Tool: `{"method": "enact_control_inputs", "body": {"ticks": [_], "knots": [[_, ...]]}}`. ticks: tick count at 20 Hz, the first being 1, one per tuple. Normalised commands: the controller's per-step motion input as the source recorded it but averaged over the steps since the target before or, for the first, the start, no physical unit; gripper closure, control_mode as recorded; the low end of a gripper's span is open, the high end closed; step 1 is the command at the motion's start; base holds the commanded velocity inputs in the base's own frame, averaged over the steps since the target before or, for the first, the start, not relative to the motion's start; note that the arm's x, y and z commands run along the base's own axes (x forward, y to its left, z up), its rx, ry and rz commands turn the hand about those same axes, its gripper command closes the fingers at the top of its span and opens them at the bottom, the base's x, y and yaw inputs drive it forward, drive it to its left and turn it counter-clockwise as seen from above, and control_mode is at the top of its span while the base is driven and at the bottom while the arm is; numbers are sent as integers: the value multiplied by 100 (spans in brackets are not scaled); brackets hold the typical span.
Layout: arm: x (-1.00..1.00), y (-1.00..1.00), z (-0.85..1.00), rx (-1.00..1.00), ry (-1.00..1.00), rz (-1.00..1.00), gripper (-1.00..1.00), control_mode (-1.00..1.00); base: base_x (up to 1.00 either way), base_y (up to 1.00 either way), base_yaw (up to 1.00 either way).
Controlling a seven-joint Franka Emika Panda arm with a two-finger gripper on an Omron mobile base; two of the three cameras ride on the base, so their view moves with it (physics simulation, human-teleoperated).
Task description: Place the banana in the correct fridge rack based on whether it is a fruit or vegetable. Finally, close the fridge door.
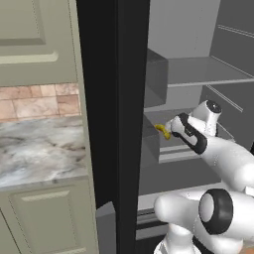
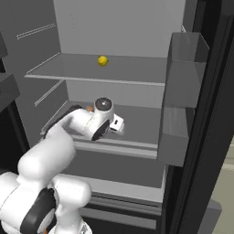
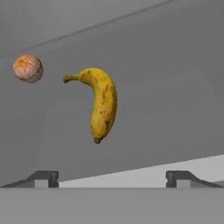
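The banana [image 3: 102,104], yellow with dark tips, lies on the fridge rack [image 3: 175,87], clear of my fingers and a short way ahead of them. My gripper [image 3: 112,179] is open, its two dark fingertips [image 3: 43,178] wide apart with nothing between them. From the left base, the banana [image 1: 161,130] shows just left of my gripper [image 1: 172,128], over the rack's thick pale front lip [image 1: 174,154]. In the right base view my gripper [image 2: 119,124] reaches in above that lip [image 2: 114,147].
An orange [image 3: 28,68] sits on the same rack, beyond and left of the banana. A round yellow fruit [image 2: 103,60] rests on the upper shelf [image 2: 96,73]. Door bins [image 2: 182,91] jut in at the right, and a black door edge [image 1: 114,124] stands at the left beside a marble counter [image 1: 39,149].
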Motion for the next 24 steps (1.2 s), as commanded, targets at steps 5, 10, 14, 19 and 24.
{"method": "enact_control_inputs", "body": {"ticks": [5, 10, 14, 19, 24], "knots": [[-100, 0, 60, 0, 0, -2, -100, -100, 0, 0, 0], [-100, 15, 56, -1, 37, -4, -100, -100, 0, 0, 0], [-92, 10, 35, -1, 39, -1, -100, -100, 0, 0, 0], [-20, 7, 53, -9, 5, 0, -100, -100, 0, 0, 0], [0, 10, 68, -14, -12, 0, -100, -100, 0, 0, 0]]}}
